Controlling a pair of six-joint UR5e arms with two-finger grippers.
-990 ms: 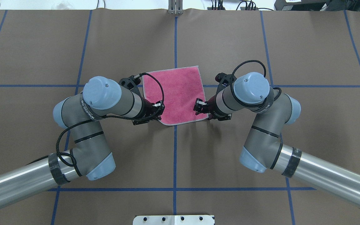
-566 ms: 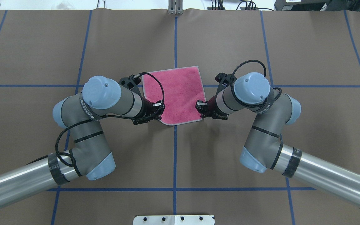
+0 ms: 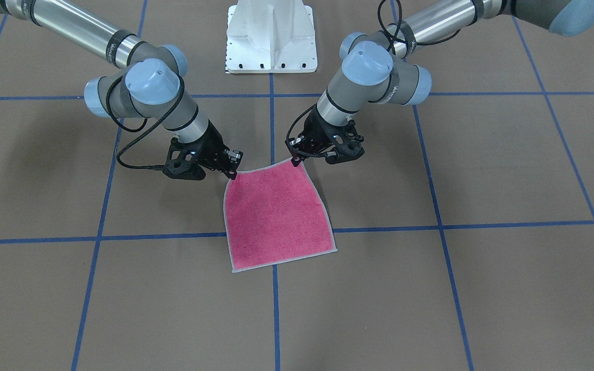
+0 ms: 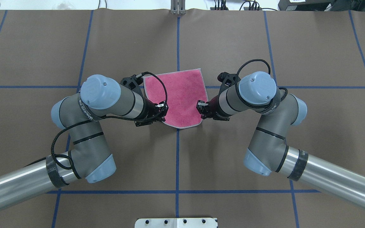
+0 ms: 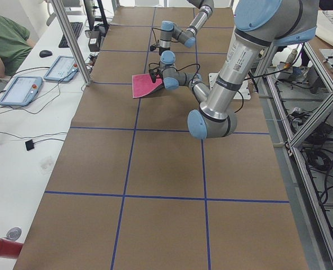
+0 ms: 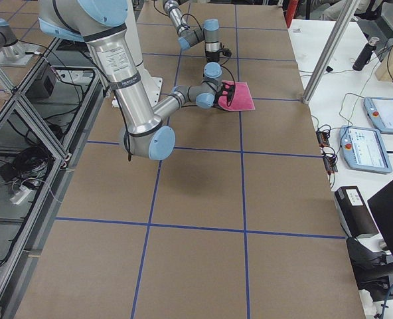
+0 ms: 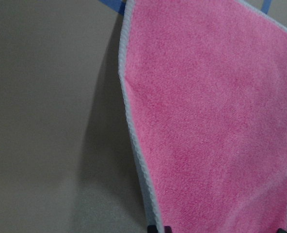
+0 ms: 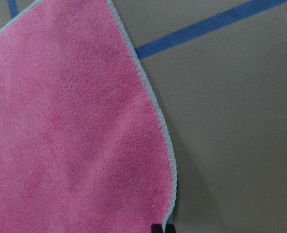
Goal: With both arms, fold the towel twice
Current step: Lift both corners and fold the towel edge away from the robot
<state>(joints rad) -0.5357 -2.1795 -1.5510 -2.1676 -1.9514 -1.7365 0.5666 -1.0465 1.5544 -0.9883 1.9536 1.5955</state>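
Note:
The towel [image 3: 276, 216] lies pink face up at the table's middle, with light grey edging. Its far edge rests on the table, and its two near corners are pinched and raised off the table. My left gripper [image 3: 295, 161] is shut on one near corner, and my right gripper [image 3: 233, 175] is shut on the other. From overhead the towel [image 4: 182, 95] hangs between the left gripper [image 4: 164, 117] and the right gripper [image 4: 201, 114], its near edge sagging in a curve. Both wrist views show pink cloth [image 7: 216, 121] [image 8: 71, 126] sloping down to the table.
The white pedestal base [image 3: 271, 36] stands behind the arms. Blue tape lines [image 4: 177, 158] cross the brown table cover. A side desk holds tablets [image 5: 20, 90] and a seated person [image 5: 3, 39]. A metal post [image 6: 326, 50] stands at the table's edge.
Both grippers have risen with the towel's near corners. The near edge has narrowed and now sags in a curve. The far edge has shifted slightly toward the robot.

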